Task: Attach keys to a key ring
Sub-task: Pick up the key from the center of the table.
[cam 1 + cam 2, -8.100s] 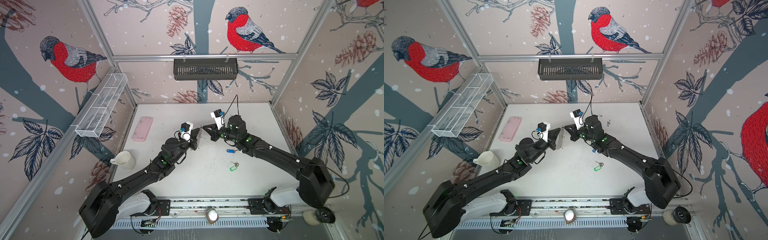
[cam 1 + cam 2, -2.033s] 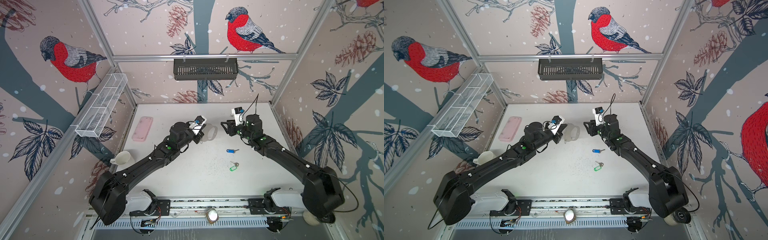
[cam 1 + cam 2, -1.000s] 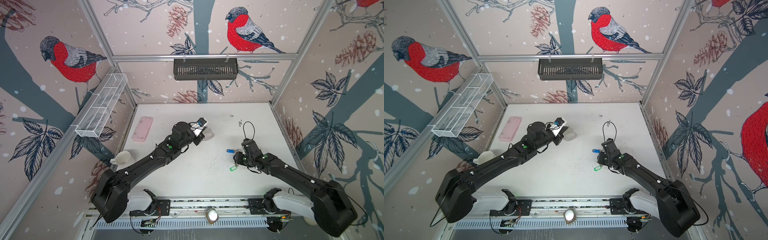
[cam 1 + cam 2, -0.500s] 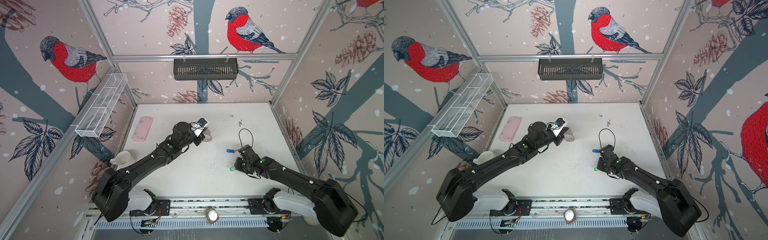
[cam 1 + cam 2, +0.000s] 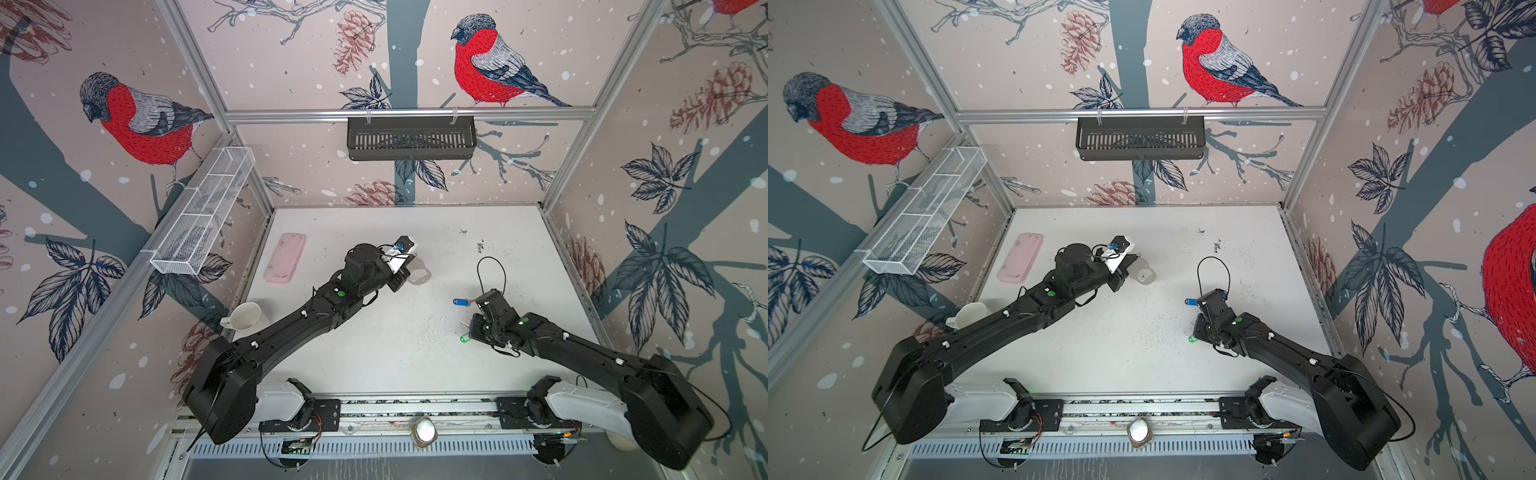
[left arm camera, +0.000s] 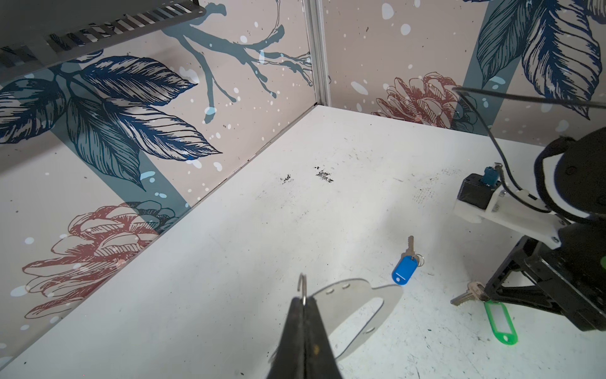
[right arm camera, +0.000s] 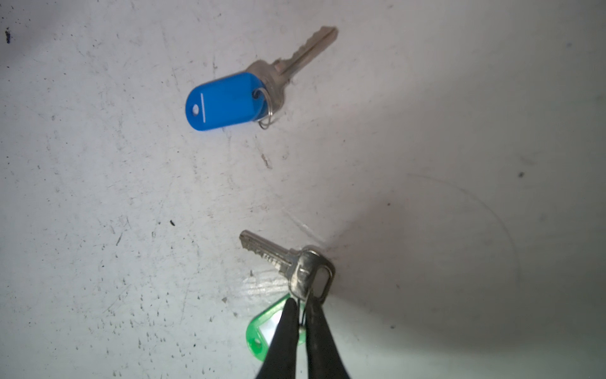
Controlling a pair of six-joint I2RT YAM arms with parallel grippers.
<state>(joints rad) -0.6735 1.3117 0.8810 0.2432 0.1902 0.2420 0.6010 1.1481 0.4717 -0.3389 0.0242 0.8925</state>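
Note:
My left gripper (image 6: 304, 300) is shut on a small wire ring (image 6: 302, 288) of the key ring (image 6: 355, 293), a thin grey plate with an oval cutout that hangs above the table in both top views (image 5: 419, 275) (image 5: 1144, 275). One key with a blue tag (image 7: 226, 101) (image 5: 460, 302) lies flat on the table. My right gripper (image 7: 303, 303) points down at the table and is slightly open at the head of the other silver key (image 7: 288, 259), where its green tag (image 7: 262, 331) (image 5: 464, 338) joins. That key lies on the table.
A pink oblong case (image 5: 286, 264) lies at the back left and a white mug (image 5: 245, 316) stands near the left wall. A white wire basket (image 5: 203, 216) hangs on the left wall, a black shelf (image 5: 410, 137) on the back wall. Dark specks dot the white table (image 5: 395, 361).
My right arm came down from beside the key ring to the green-tagged key, and its jaws opened slightly. The left arm has stayed put with the key ring.

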